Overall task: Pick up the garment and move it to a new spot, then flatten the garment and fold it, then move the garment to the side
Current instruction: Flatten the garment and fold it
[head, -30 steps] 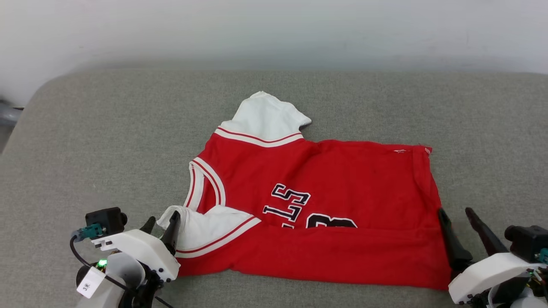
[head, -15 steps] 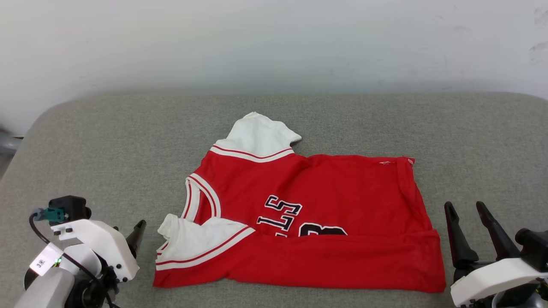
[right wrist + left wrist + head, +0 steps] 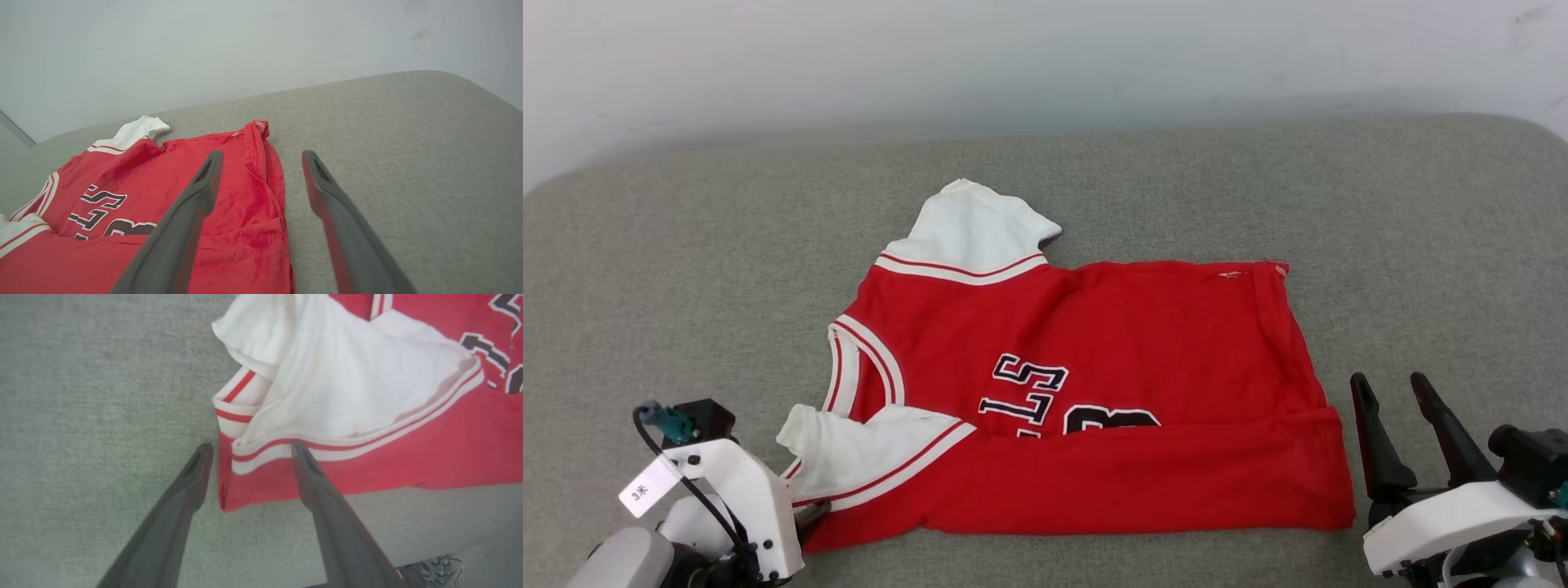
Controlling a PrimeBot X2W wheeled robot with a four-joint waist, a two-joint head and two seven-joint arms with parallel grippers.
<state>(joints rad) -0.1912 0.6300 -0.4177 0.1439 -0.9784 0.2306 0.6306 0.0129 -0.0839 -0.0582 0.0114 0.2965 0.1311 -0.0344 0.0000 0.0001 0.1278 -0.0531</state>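
The left gripper (image 3: 250,447) and right gripper (image 3: 1388,380) have just backed off the thin red jersey shirt with white sleeves (image 3: 1135,327), both gaping wide, empty. It lies on the grey fabric cushion (image 3: 686,245), near edge folded over its black numerals (image 3: 1029,390); 1 fold looks done, more due.

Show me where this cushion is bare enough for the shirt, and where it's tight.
Bare: the cushion right of the shirt, out to its edge; the stretch left of the collar; the band between the white sleeve and the wall. Crowded: the near corners, where the left tool is over the shirt's corner and the right tool sits beside the hem.
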